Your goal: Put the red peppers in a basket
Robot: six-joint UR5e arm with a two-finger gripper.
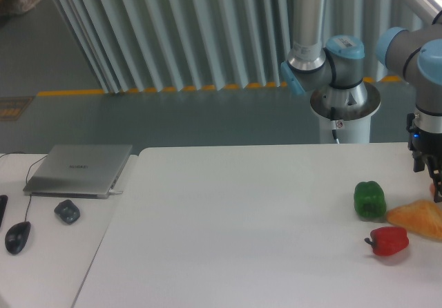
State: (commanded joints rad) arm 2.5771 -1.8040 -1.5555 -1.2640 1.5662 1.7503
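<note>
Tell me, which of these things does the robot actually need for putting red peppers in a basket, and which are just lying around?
For the job:
red pepper
gripper
No basket is in view.

Just lying about:
green pepper
orange-yellow wedge
laptop
mouse
small dark object

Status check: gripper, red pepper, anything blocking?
Gripper at right edge, jaw state unclear. Red pepper on table, untouched. Green pepper and orange wedge crowd it. No basket in view.

green pepper (369,199), orange wedge (419,219), laptop (81,170), mouse (17,237)
</note>
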